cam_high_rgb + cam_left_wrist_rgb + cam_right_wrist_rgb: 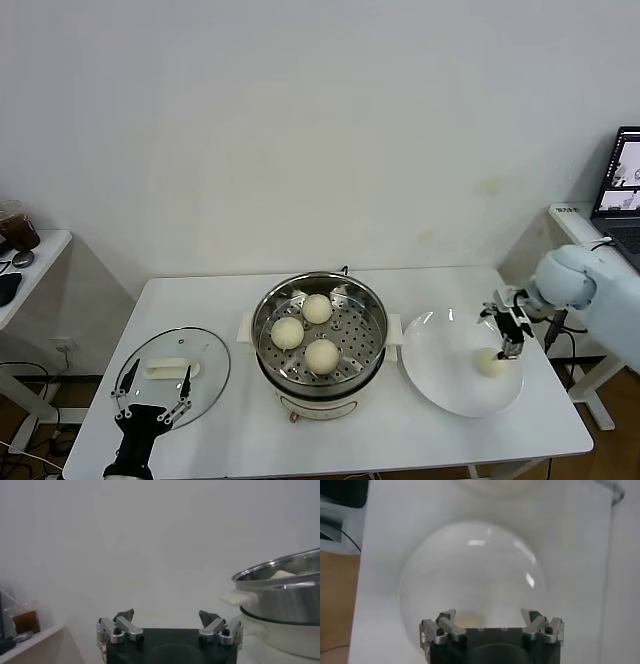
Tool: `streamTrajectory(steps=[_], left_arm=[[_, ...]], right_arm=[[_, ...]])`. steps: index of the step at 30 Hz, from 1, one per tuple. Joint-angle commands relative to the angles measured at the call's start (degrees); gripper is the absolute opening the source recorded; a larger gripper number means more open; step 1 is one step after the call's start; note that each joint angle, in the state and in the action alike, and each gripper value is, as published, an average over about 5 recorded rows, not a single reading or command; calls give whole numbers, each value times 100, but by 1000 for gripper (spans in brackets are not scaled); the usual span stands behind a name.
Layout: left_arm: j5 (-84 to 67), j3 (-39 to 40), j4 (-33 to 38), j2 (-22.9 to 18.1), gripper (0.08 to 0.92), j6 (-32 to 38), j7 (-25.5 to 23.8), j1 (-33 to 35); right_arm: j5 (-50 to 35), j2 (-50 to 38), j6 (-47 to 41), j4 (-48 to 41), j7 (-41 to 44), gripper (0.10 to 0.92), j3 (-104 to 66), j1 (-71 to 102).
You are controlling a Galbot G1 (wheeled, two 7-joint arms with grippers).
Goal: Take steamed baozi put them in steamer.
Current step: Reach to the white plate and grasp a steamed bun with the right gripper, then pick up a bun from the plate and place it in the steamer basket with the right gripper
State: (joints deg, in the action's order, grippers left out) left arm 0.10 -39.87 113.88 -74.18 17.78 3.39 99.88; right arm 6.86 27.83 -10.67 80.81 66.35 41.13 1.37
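With three baozi (303,331) already set in the steamer (320,345), the last bun (490,361) on the plate (440,370) is approached by the released right claw (511,340), to be lowered and clenched next, while the left claw (152,395), also released, is parked by the lid (172,368).

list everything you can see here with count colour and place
buns in steamer: three, cream-white, on the perforated tray
bun on plate: one, cream-white, under the right gripper
steamer: one, shiny steel on a white base, table middle
plate: one, white, right of the steamer
glass lid: one, clear with white handle, left of the steamer
table: one, white
laptop: one, dark, far right desk
cup: one, brown drink, left side table
left gripper: open, over the lid's near edge
right gripper: open, over the plate
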Motion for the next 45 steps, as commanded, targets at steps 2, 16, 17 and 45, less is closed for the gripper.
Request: streamTrajectory(steps=[2, 16, 17, 45], left_arm=[[17, -18, 9, -13, 823, 3, 5, 33], [39, -57, 9, -46, 823, 9, 15, 71], [41, -58, 1, -47, 823, 11, 17, 67], [34, 78, -21, 37, 823, 1, 17, -133]], right_arm=[[681, 214, 149, -821, -86, 823, -1044, 1253], [1032, 836, 357, -1345, -124, 814, -1131, 1386], [1051, 861, 357, -1363, -130, 805, -1137, 1385], [-1060, 113, -549, 338, -90, 426, 1787, -2282]])
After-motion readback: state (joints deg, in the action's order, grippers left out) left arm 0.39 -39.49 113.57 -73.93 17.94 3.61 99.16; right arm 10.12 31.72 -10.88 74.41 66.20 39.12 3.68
